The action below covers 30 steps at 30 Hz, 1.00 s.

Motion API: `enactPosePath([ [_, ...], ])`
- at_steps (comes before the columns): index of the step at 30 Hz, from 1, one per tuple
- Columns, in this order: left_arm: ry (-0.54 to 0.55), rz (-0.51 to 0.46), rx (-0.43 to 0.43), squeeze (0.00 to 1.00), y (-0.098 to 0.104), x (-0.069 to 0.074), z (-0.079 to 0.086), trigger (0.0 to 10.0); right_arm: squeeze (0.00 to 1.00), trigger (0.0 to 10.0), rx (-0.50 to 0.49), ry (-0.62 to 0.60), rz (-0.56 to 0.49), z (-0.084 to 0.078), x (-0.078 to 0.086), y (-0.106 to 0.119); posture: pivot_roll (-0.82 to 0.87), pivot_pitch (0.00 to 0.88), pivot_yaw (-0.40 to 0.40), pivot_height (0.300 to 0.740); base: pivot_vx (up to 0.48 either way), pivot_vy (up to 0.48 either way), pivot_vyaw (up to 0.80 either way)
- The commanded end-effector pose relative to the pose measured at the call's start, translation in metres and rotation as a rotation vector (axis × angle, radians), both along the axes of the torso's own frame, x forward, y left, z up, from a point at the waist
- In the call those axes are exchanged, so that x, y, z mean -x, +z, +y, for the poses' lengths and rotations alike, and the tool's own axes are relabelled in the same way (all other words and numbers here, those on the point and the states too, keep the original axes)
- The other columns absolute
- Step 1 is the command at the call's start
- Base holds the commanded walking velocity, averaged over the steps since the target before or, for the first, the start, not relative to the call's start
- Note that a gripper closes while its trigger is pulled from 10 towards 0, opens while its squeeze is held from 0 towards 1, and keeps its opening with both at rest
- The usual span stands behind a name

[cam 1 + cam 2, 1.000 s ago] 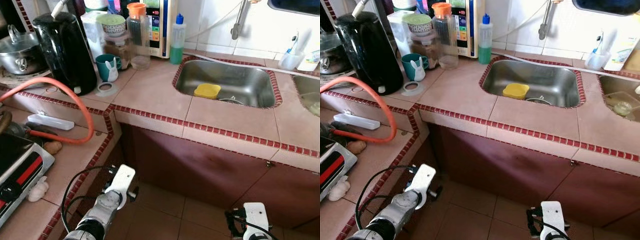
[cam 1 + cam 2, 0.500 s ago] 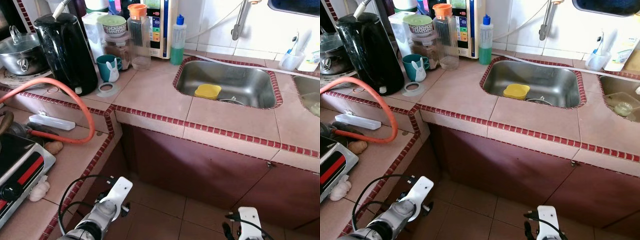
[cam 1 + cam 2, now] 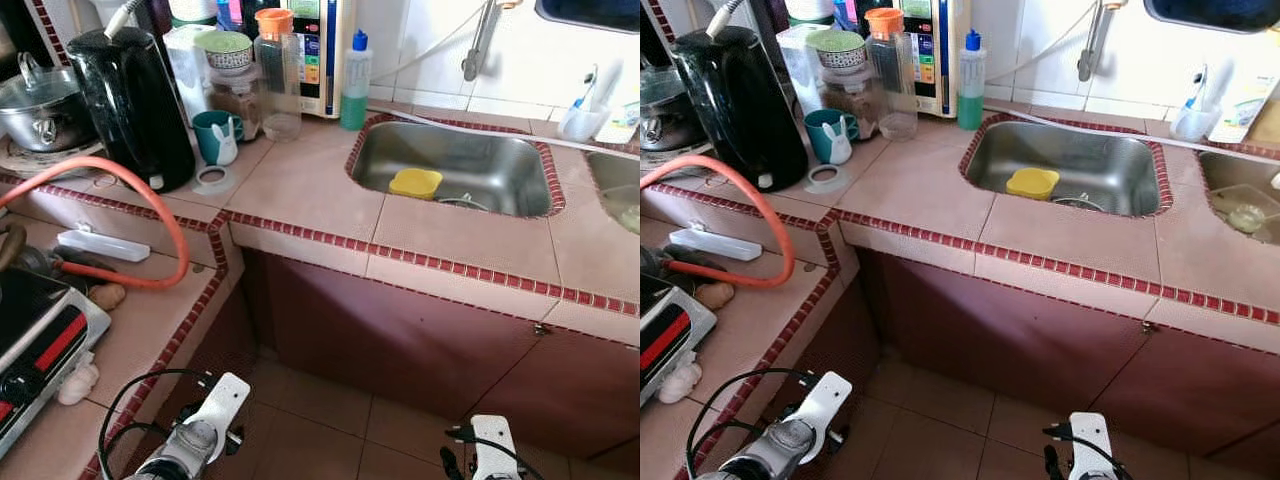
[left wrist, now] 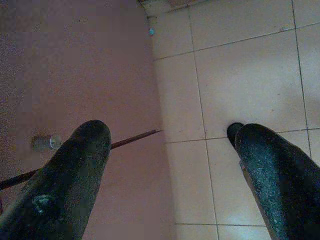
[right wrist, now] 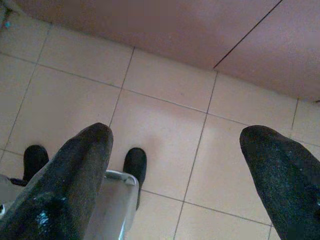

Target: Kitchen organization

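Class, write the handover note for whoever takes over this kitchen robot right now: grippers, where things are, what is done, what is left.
Left gripper: open, holding nothing, low over the floor by the cabinet.
Right gripper: open, holding nothing, low over the floor tiles.
Things: yellow container in the sink; teal mug, black kettle and green bottle on the counter.
Done: nothing visibly tidied.
Left: probably all the organizing.
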State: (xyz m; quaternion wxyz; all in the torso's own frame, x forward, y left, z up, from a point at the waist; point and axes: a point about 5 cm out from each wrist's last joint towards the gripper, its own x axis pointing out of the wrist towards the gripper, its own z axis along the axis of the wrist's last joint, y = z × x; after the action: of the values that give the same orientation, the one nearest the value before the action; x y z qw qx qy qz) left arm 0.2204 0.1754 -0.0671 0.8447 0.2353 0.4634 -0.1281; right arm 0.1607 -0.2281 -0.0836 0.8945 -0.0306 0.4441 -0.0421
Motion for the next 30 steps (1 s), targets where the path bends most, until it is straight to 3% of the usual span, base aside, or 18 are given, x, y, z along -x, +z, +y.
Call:
enactPosePath([
  [1,0.002,0.004,-0.009,0.00,-0.0012,0.0026,0.0032,10.0,0.00,10.0,0.013,0.001,0.011,-0.0023,0.0036,-0.0011,0.03,0.000,0.031,0.740,0.000,0.000,0.00],
  [30,-0.003,0.028,-0.011,0.00,-0.0048,0.0098,0.0073,10.0,0.00,10.0,0.026,0.012,0.018,-0.0039,0.0053,-0.0015,0.02,0.000,0.034,0.740,0.000,0.000,0.00],
])
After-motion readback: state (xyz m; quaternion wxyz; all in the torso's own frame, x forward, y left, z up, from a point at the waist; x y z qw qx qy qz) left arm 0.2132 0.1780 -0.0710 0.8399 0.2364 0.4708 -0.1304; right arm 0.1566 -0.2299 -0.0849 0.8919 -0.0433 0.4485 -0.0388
